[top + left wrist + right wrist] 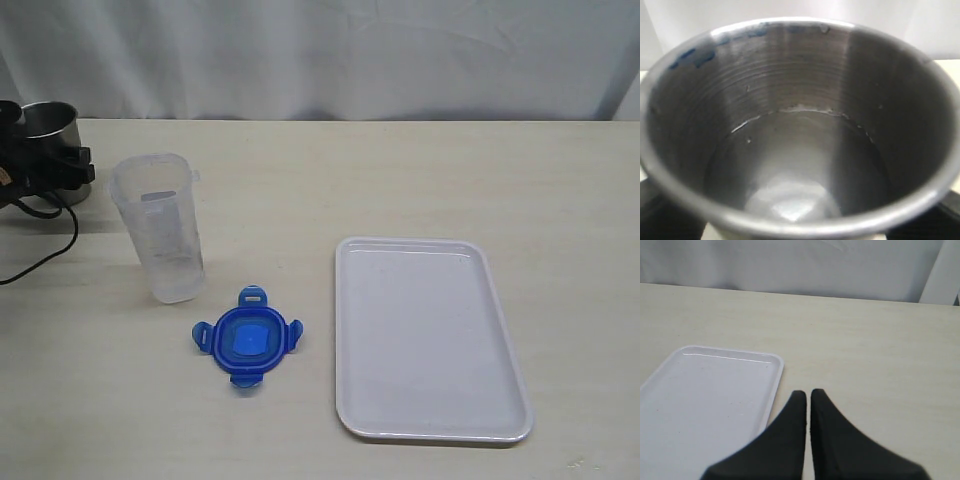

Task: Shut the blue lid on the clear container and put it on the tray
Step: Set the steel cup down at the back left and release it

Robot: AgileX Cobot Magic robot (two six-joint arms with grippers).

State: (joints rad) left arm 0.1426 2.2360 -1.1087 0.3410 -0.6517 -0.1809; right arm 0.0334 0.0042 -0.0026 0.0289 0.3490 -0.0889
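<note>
Although my left end effector (50,168) shows at the far left of the table (450,180), the frame edge cuts most of it off. Its jaws stand wide on either side of a steel cup (50,122). Whether they press on the cup wall I cannot tell: the cup fills the left wrist view and only dark corners of the fingers (655,215) show.

My right end effector (808,392) is out of the exterior view. Its wrist view shows it clenched and empty, tips together, above bare table just beside the tray (430,340).

The clear container (160,228) stands upright and uncovered, left of centre, near the cup but apart from it. The print on its wall is too faint to read.

The blue lid (247,337) lies flat on the table, flaps spread, just nearer and to the right of the container, not touching it. Its centre marking cannot be made out.

The tray lies to the right of the lid, apart from it, with nothing on it.
</note>
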